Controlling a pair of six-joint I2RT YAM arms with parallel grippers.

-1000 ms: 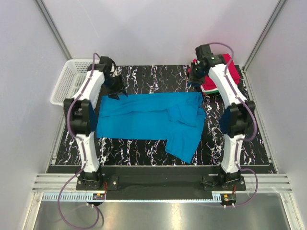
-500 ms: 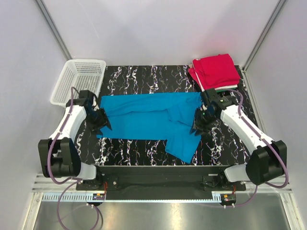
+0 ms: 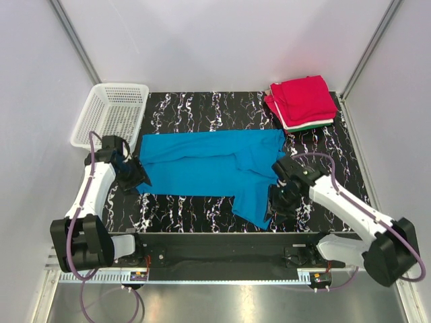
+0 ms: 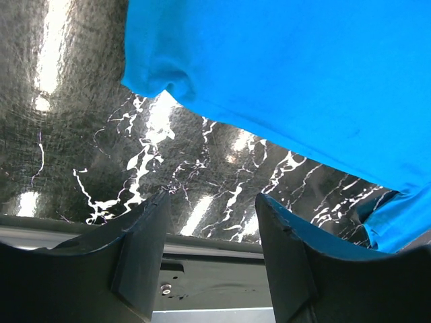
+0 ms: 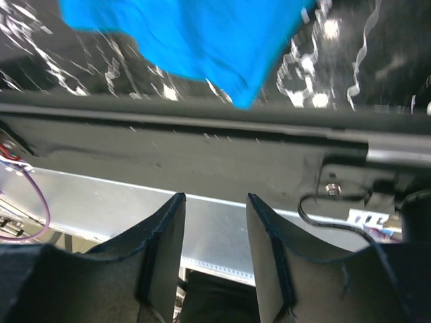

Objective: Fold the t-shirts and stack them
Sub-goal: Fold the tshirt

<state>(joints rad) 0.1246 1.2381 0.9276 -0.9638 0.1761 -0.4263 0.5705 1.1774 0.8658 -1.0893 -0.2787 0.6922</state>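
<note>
Blue shirt (image 3: 202,165): spread flat on the table (image 3: 202,108), long axis left to right, one flap trailing toward the near edge at right.
Stack (image 3: 303,101): folded, red on top, far right corner, well apart from both arms.
Left gripper (image 3: 138,178): jaws wide, empty, low beside the shirt's near left corner.
Right gripper (image 3: 276,202): jaws apart, empty, beside the flap's tip, pointing at the near edge.

Plain white walls (image 3: 215,40) and aluminium corner posts (image 3: 73,37) enclose a glossy black, white-veined table (image 3: 202,108) showing glare patches.
</note>
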